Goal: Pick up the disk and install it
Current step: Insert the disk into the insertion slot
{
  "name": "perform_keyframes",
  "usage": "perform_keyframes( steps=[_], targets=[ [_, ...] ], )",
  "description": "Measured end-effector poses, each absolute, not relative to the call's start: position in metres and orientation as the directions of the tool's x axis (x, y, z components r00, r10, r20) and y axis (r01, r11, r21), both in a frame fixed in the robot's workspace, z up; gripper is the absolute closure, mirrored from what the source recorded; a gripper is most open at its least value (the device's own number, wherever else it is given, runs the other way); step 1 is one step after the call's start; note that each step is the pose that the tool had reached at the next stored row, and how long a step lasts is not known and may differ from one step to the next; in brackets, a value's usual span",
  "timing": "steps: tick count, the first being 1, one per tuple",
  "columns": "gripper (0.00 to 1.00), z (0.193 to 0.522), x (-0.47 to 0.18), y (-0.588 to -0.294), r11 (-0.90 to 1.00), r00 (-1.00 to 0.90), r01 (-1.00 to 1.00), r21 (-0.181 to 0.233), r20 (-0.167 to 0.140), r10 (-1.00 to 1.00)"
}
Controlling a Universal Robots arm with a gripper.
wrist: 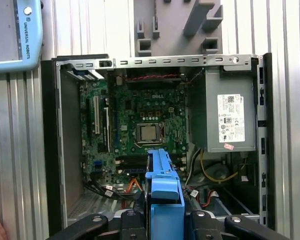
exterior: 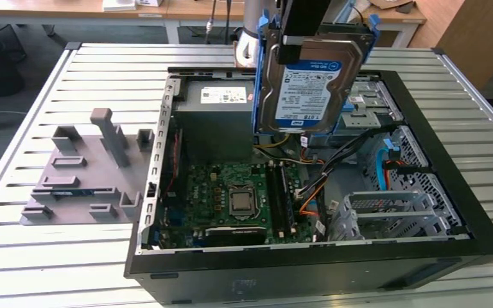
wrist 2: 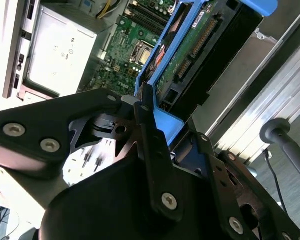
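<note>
Currently, the disk (exterior: 308,86) is held upright above the open computer case (exterior: 315,266), with its blue-and-white label turned toward the exterior view. The gripper (exterior: 305,40) is closed on it from above. In the second wrist view the black fingers (wrist 2: 149,135) are seen clamped on the edge of the blue carrier (wrist 2: 166,122) that frames the drive, and the drive's green circuit board is shown on the side away from the label. The blue carrier is also seen edge-on between the fingers in the first wrist view.

In the exterior view the disk is placed over the far part of the case, just beside the grey power supply (exterior: 216,119) and toward the exterior view's right of it. Below, the motherboard (exterior: 229,199) with its silver processor in the socket is laid flat in the case, and orange, yellow and black cables are bunched beside it. A metal drive cage (exterior: 388,212) is seated in the case at the exterior view's right. The case is set on a slatted metal table (exterior: 101,77), and a grey plastic fixture (exterior: 84,173) is set on the table at the exterior view's left, apart from the case.
</note>
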State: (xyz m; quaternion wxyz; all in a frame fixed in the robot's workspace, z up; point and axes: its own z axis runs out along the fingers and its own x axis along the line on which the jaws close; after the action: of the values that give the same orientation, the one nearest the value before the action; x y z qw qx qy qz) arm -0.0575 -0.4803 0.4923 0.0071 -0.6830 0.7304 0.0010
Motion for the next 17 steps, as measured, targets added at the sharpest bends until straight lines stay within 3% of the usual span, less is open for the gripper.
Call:
perform_keyframes(
  steps=[17],
  targets=[
    [0.64, 0.488, -0.044, -0.497, 0.067, -0.067, -0.998, -0.008, -0.012, -0.998]
  ],
)
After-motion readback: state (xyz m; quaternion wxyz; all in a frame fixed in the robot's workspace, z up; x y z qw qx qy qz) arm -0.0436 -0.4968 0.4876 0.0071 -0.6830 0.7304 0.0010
